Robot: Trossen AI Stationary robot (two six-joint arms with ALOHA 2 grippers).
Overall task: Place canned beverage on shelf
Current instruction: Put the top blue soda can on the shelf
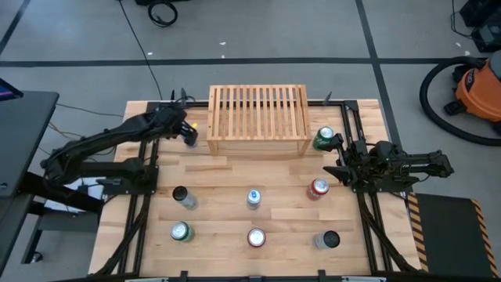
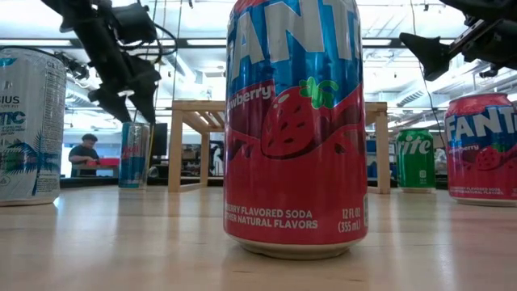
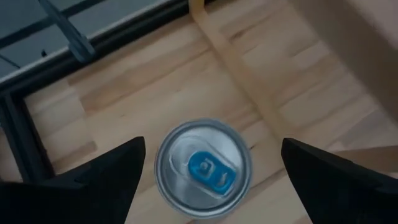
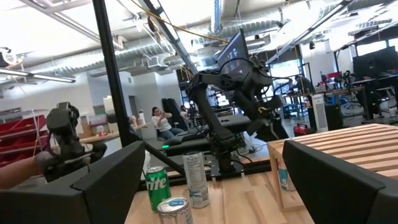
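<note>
The light wooden shelf [image 1: 257,117] stands at the table's far middle. My left gripper [image 1: 189,135] hangs just left of the shelf, open, above a slim can with a silver top and blue tab [image 3: 202,167]. Its fingers stand on either side of the can's top, apart from it. That can stands upright on the table, left of the shelf, in the low view [image 2: 133,153]. My right gripper [image 1: 338,160] is open and empty at the right, between a green can [image 1: 323,139] and a red can [image 1: 318,188].
Several more cans stand upright on the near half of the table: a dark-topped one [image 1: 182,196], a blue-tabbed one [image 1: 253,197], a green-topped one [image 1: 182,231], a red Fanta can [image 1: 256,236] and a dark one [image 1: 329,239]. People sit in the room beyond [image 4: 163,121].
</note>
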